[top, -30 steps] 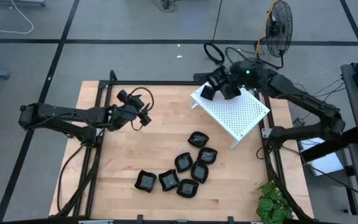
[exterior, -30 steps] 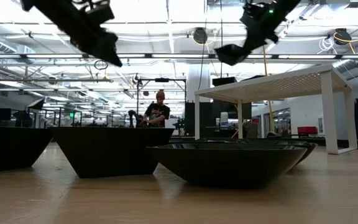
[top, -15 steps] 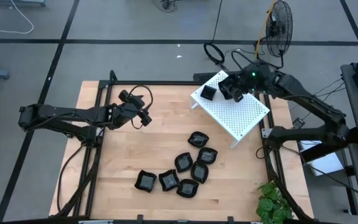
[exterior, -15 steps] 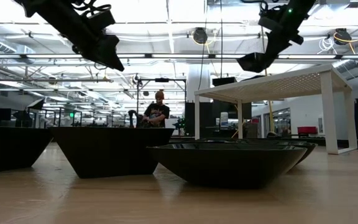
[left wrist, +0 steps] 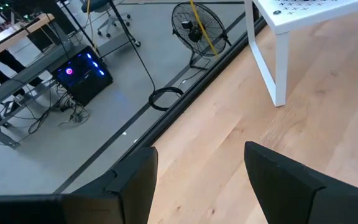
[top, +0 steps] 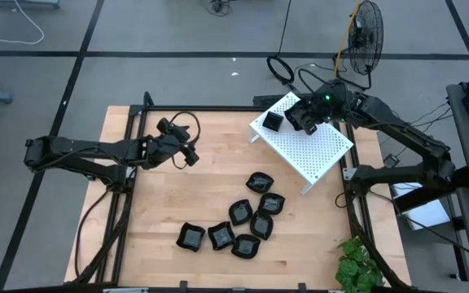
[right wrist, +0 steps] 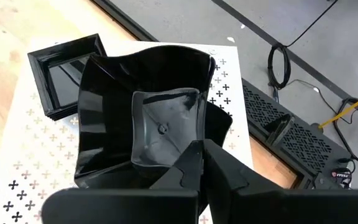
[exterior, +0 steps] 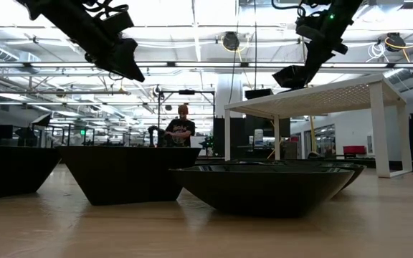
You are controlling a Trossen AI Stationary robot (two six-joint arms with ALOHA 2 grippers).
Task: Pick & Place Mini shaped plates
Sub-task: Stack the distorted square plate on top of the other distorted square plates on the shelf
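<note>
Several glossy black mini shaped plates (top: 251, 218) lie on the wooden table, near its front middle. A square plate (top: 273, 121) lies flat on the white perforated rack (top: 316, 150) at the far right. My right gripper (top: 301, 120) is over the rack beside that plate, shut on a lobed black plate (right wrist: 145, 118). My left gripper (top: 188, 155) hangs open above the table's left middle, with only bare wood between its fingers (left wrist: 197, 180). My right gripper pinches the lobed plate's rim (right wrist: 188, 148) between its two shut fingers, on the side nearest the wrist. The fingers slant down from the table's right side. The plate is tilted, its hollow facing back along the fingers, above the rack top (exterior: 290, 75).
The rack stands on legs (exterior: 378, 129) at an angle in the table's far right corner. A black frame (top: 137, 122) runs along the table's edges. A fan (top: 366, 37) and cables lie on the floor behind, and a green plant (top: 357, 264) sits at the front right.
My right gripper has carried the lobed plate a little toward the table's right edge over the rack and sunk slightly. It has tipped further downward. The plate stays in its hold.
</note>
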